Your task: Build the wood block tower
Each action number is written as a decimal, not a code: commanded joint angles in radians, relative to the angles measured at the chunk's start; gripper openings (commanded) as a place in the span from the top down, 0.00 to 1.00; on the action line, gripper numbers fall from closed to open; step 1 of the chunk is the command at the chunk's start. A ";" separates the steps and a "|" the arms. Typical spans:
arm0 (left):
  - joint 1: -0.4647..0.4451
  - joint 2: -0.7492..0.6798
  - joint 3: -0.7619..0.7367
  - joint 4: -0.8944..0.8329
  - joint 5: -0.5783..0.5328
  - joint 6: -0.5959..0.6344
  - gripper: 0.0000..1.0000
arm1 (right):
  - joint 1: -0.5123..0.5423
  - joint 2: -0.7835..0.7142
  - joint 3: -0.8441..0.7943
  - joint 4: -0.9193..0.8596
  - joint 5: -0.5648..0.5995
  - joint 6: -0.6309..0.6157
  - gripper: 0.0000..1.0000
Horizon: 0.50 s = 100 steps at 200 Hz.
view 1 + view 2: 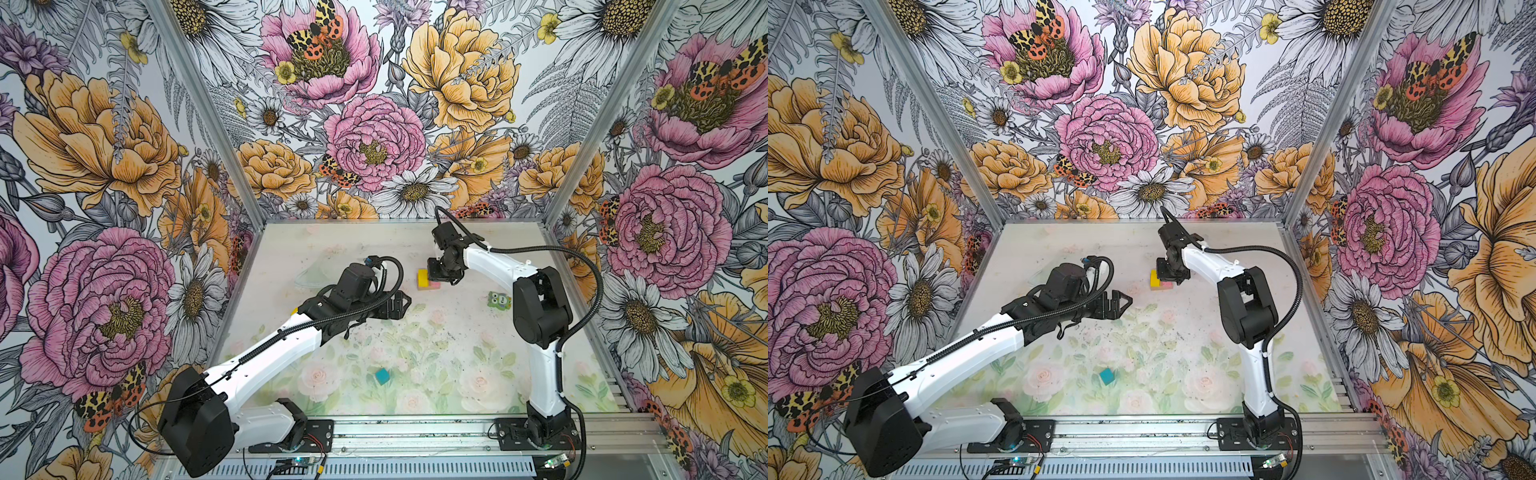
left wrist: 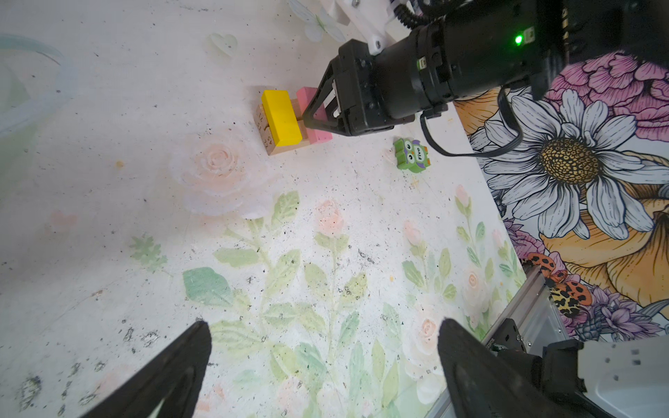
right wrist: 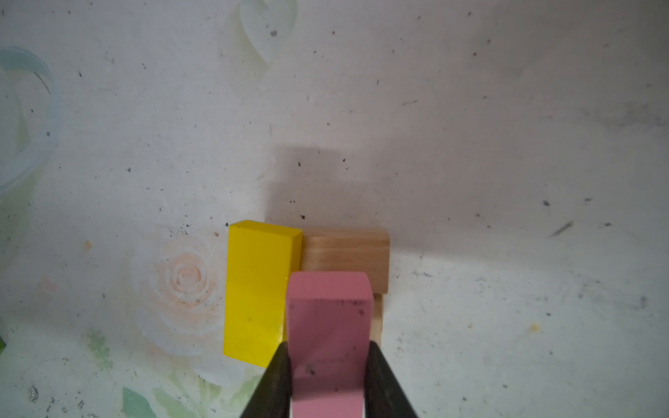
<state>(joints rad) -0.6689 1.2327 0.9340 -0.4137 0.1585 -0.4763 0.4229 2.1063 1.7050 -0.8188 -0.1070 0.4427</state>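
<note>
Clamped in right gripper [image 3: 328, 343]: pink slab [image 3: 329, 315], dusty-speckled, over tan planks [image 3: 347, 253]. Just beside the fingertips [image 3: 278, 376], atop same planks: glossy yellow bar [image 3: 257, 289]. Directly under the jaws: tower [image 2: 269, 139], two layers. Spread wide, empty, well apart: left gripper [image 2: 324, 324].

Note for you: left arm [image 1: 257, 361] and right arm [image 1: 542, 374] match, with white shells and black joint housings. A ribbed black cable [image 1: 540, 248] loops outside each. Base plates [image 1: 322, 430] black. Green light [image 2: 518, 39] on the right wrist. Left gripper [image 2: 325, 324]: black tapered fingers.
</note>
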 commanded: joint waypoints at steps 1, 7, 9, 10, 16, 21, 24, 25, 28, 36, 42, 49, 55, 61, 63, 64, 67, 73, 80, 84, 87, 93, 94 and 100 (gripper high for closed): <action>0.012 0.001 0.022 0.026 0.029 -0.013 0.01 | -0.002 0.021 0.038 -0.008 -0.003 -0.016 0.83; 0.012 0.001 0.021 0.027 0.029 -0.013 0.01 | -0.003 0.023 0.041 -0.009 -0.003 -0.018 0.83; 0.012 0.001 0.021 0.028 0.028 -0.013 0.01 | -0.003 0.024 0.040 -0.009 -0.002 -0.018 0.83; 0.013 0.001 0.022 0.028 0.028 -0.013 0.01 | -0.004 0.024 0.041 -0.009 -0.003 -0.018 0.83; 0.013 0.002 0.020 0.028 0.030 -0.013 0.01 | -0.003 0.026 0.043 -0.011 -0.001 -0.018 0.82; 0.013 0.002 0.019 0.030 0.031 -0.013 0.01 | -0.004 0.027 0.045 -0.012 -0.001 -0.019 0.82; 0.014 0.002 0.019 0.029 0.032 -0.013 0.01 | -0.003 0.027 0.044 -0.013 0.000 -0.019 0.82; 0.014 0.002 0.019 0.030 0.032 -0.013 0.01 | -0.004 0.027 0.045 -0.013 0.000 -0.019 0.82; 0.014 0.002 0.019 0.031 0.033 -0.013 0.01 | -0.004 0.028 0.045 -0.013 0.000 -0.019 0.82; 0.015 0.004 0.020 0.032 0.033 -0.013 0.01 | -0.004 0.029 0.047 -0.014 0.002 -0.019 0.81; 0.015 0.005 0.019 0.032 0.034 -0.013 0.01 | -0.004 0.030 0.047 -0.015 0.003 -0.019 0.81; 0.015 0.007 0.020 0.034 0.036 -0.013 0.01 | -0.004 0.032 0.050 -0.015 0.003 -0.020 0.80; 0.018 0.008 0.020 0.035 0.039 -0.014 0.01 | -0.004 0.034 0.050 -0.016 0.001 -0.021 0.81; 0.014 0.011 0.021 0.036 0.039 -0.013 0.01 | -0.004 0.036 0.052 -0.016 0.000 -0.021 0.80; 0.015 0.011 0.021 0.036 0.039 -0.013 0.01 | -0.004 0.035 0.053 -0.017 0.001 -0.021 0.80; 0.015 0.012 0.021 0.035 0.039 -0.013 0.01 | -0.004 0.035 0.052 -0.017 0.001 -0.021 0.80; 0.016 0.012 0.022 0.035 0.039 -0.013 0.01 | -0.004 0.036 0.053 -0.017 0.002 -0.020 0.80; 0.016 0.013 0.022 0.037 0.041 -0.012 0.01 | -0.004 0.037 0.052 -0.016 0.001 -0.020 0.79; 0.016 0.014 0.023 0.036 0.043 -0.013 0.01 | -0.004 0.038 0.054 -0.017 0.000 -0.021 0.79; 0.015 0.014 0.023 0.037 0.043 -0.012 0.01 | -0.004 0.040 0.054 -0.017 0.000 -0.021 0.79; 0.018 0.016 0.023 0.038 0.044 -0.012 0.01 | -0.004 0.040 0.054 -0.017 0.001 -0.021 0.79; 0.015 0.017 0.023 0.039 0.044 -0.012 0.01 | -0.004 0.042 0.056 -0.019 0.003 -0.021 0.79; 0.016 0.017 0.024 0.037 0.044 -0.012 0.01 | -0.004 0.043 0.056 -0.019 0.003 -0.021 0.79; 0.017 0.017 0.025 0.039 0.045 -0.012 0.01 | -0.003 0.046 0.056 -0.019 0.002 -0.021 0.79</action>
<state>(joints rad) -0.6621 1.2430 0.9344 -0.4095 0.1776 -0.4763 0.4229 2.1242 1.7271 -0.8299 -0.1070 0.4339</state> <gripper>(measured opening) 0.989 0.308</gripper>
